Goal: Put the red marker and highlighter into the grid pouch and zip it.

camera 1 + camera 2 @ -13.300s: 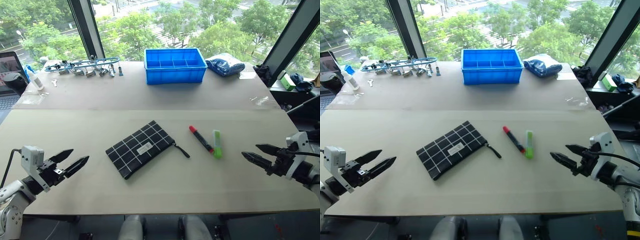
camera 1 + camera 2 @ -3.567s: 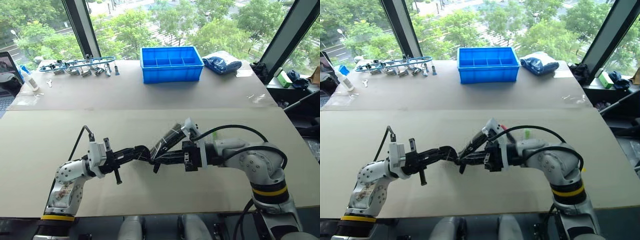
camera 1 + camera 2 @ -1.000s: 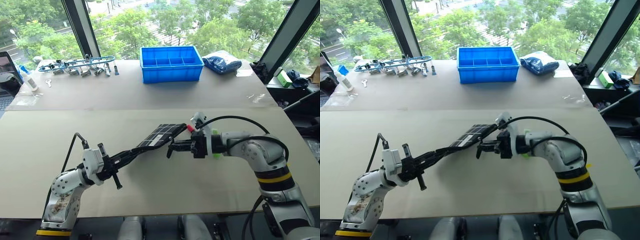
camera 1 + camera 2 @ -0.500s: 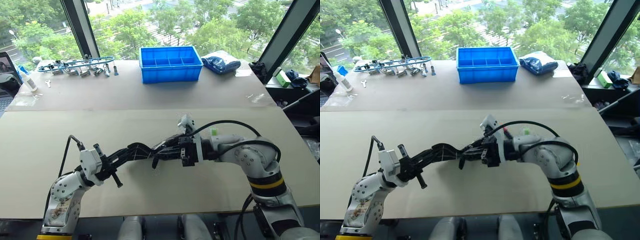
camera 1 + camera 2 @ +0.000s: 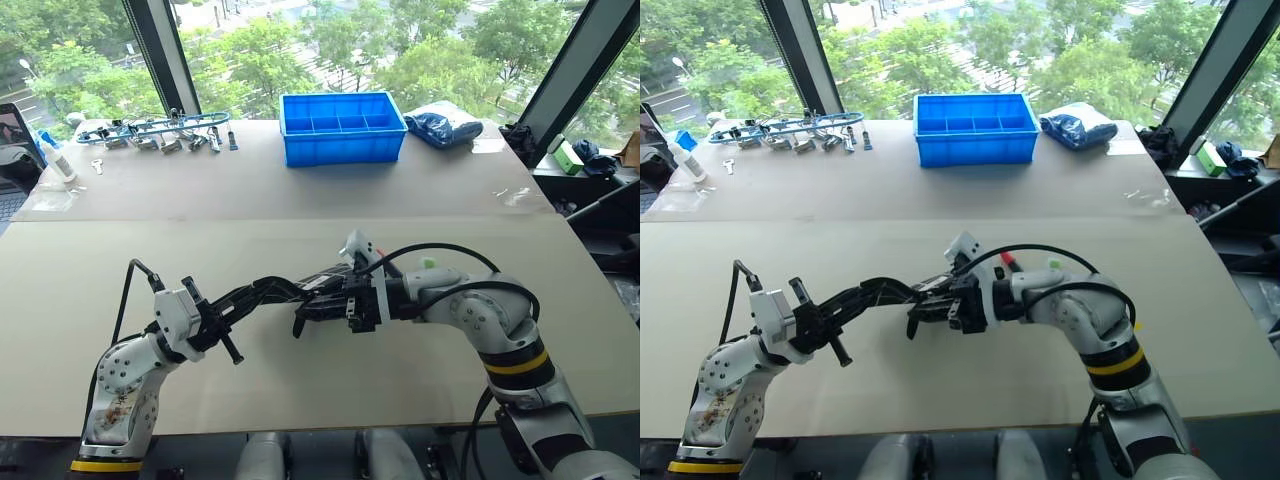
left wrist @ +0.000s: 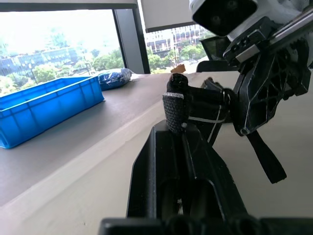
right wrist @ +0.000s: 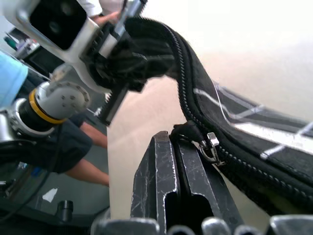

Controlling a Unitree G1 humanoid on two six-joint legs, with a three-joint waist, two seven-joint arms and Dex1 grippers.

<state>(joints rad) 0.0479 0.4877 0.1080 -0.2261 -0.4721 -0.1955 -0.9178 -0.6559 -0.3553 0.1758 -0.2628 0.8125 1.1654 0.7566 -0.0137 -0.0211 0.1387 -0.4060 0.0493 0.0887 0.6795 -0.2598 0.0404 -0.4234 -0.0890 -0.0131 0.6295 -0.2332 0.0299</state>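
At frame centre the grid pouch hangs above the table, one end clamped by the left gripper; the right gripper is closed on its zipper pull, apparently unzipping. The red marker lies uninserted, so loading and zipping remain

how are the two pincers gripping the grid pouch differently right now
The left pincer pinches the end of the grid pouch, where the fabric bunches; the right pincer is shut on the zipper pull along the edge. The left reaches in from the robot's left, the right from the opposite side, and they meet near the middle of the table. Both are shut.
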